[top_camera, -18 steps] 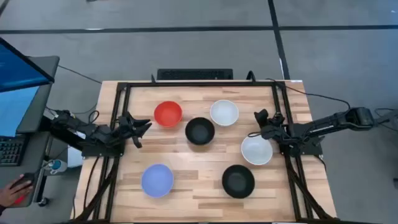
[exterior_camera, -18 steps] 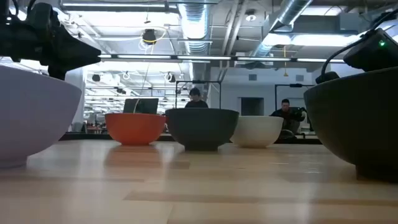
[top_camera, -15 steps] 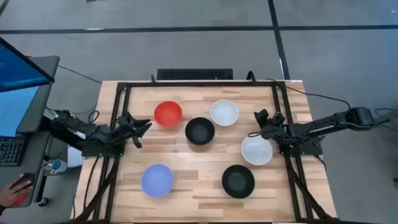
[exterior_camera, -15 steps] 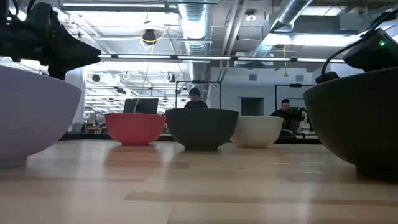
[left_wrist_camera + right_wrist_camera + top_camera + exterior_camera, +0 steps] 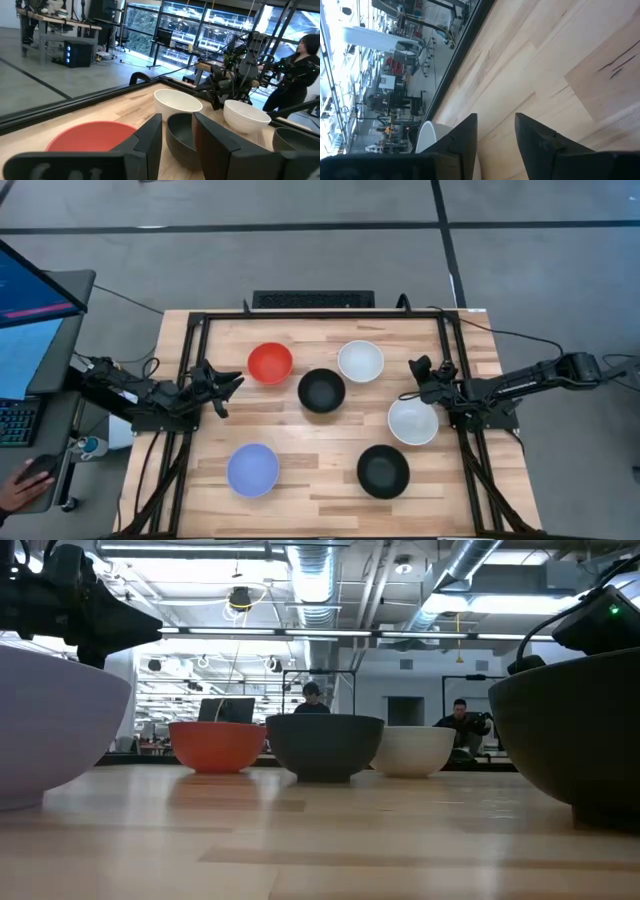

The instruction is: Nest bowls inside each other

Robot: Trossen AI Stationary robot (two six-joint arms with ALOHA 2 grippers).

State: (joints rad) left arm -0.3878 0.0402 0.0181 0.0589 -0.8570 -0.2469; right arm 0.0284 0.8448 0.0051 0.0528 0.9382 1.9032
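your left gripper (image 5: 226, 388) sits parted, empty, red bowl (image 5: 270, 363) just ahead; right gripper (image 5: 417, 379) parted, empty, white bowl (image 5: 413, 421) beside it.

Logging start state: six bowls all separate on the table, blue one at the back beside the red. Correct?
Not quite. The high view shows the light blue bowl at the front left, alone; the red bowl sits at the back by a black bowl. All six are separate.

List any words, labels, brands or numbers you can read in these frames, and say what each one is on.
None can be read.
The six bowls, such as the red bowl and the light blue bowl, are plain.
The monitor beside the table shows content too small to read.
The left gripper and right gripper show no legible marking.
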